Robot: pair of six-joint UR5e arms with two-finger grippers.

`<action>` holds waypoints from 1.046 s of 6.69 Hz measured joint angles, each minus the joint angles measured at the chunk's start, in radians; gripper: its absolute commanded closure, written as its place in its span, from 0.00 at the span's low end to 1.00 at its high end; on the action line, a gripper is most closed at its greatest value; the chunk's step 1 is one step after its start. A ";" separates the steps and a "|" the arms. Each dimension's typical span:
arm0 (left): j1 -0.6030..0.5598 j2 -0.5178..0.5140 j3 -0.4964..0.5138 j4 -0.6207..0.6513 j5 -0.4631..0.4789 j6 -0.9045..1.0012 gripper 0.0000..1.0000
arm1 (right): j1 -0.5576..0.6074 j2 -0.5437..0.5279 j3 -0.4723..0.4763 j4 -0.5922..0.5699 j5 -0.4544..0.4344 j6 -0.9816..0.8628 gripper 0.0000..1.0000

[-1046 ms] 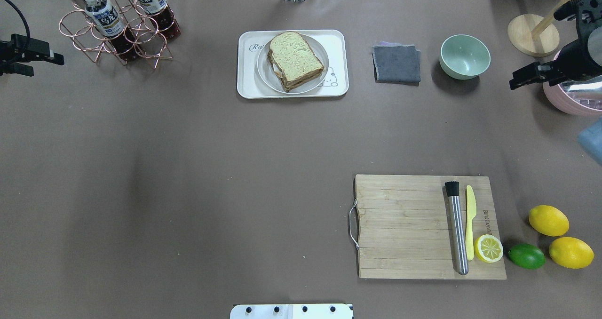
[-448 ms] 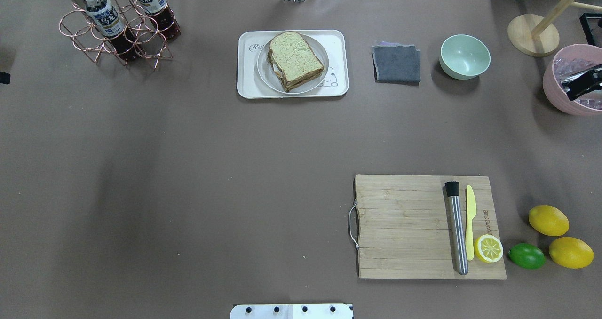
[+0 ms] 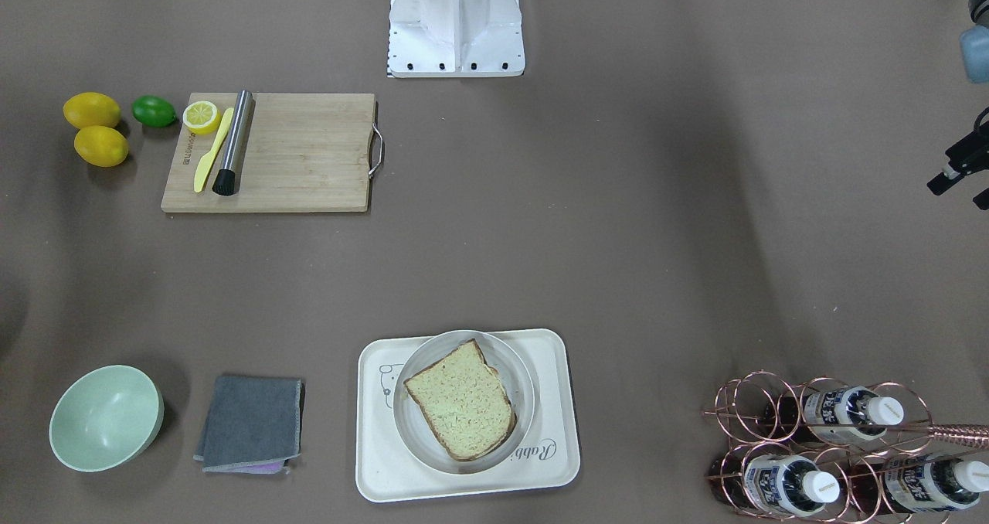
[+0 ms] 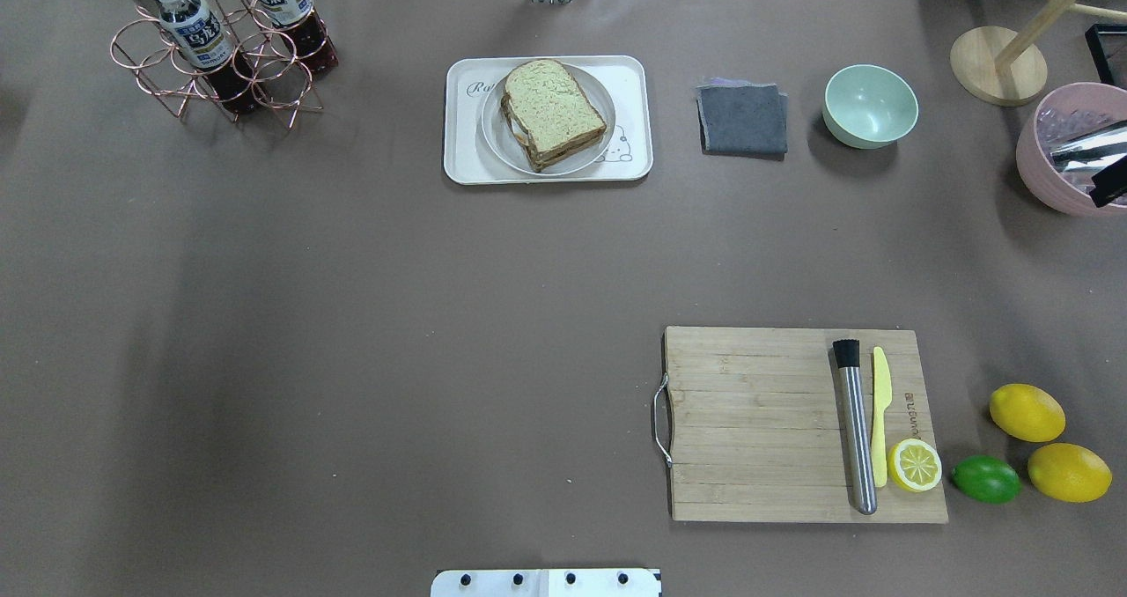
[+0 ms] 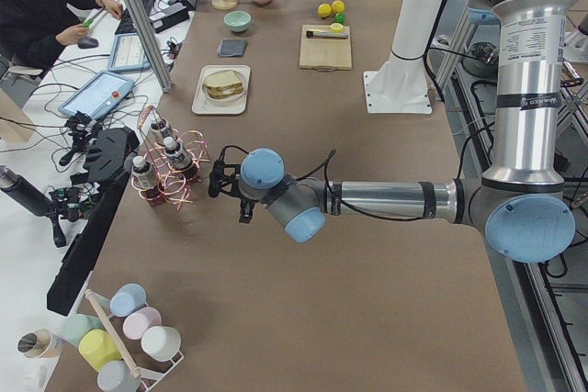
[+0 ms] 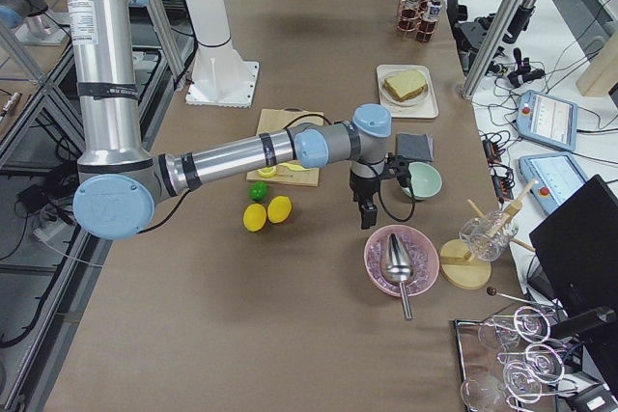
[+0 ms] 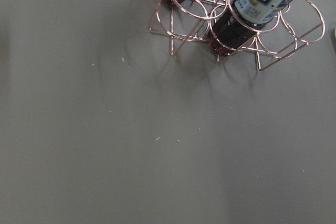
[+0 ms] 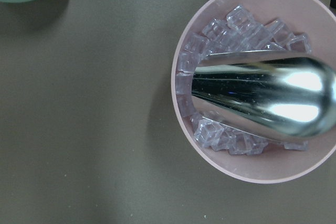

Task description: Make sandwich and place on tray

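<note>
The sandwich, tan speckled bread with a brown crust, lies on a round pale grey plate on the cream tray at the far middle of the table. It also shows in the front-facing view on the tray. Both grippers are far from it. My left gripper is out of the overhead view, past its left edge, with its fingers apart and empty. Only a black sliver of my right gripper shows at the right edge, over the pink bowl; I cannot tell if it is open or shut.
A copper bottle rack stands far left. A grey cloth, a green bowl, a wooden stand and a pink bowl of ice with a metal scoop are far right. A cutting board with muddler, knife and lemon half lies near right, next to lemons.
Both arms have drawn outward. The left gripper has left the overhead view at the left edge. The right gripper has moved to the right edge over the pink bowl.
</note>
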 measured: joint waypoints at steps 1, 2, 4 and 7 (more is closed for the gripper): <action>-0.014 0.007 -0.005 0.059 0.006 0.069 0.02 | 0.007 -0.009 0.000 0.001 -0.001 -0.011 0.00; -0.036 0.010 -0.015 0.138 0.026 0.153 0.02 | 0.024 -0.026 -0.002 -0.001 -0.001 -0.055 0.00; -0.074 0.010 -0.095 0.422 0.153 0.380 0.02 | 0.079 -0.067 -0.007 -0.007 0.000 -0.159 0.00; -0.148 -0.010 -0.172 0.827 0.253 0.697 0.02 | 0.111 -0.108 -0.015 -0.006 0.001 -0.181 0.00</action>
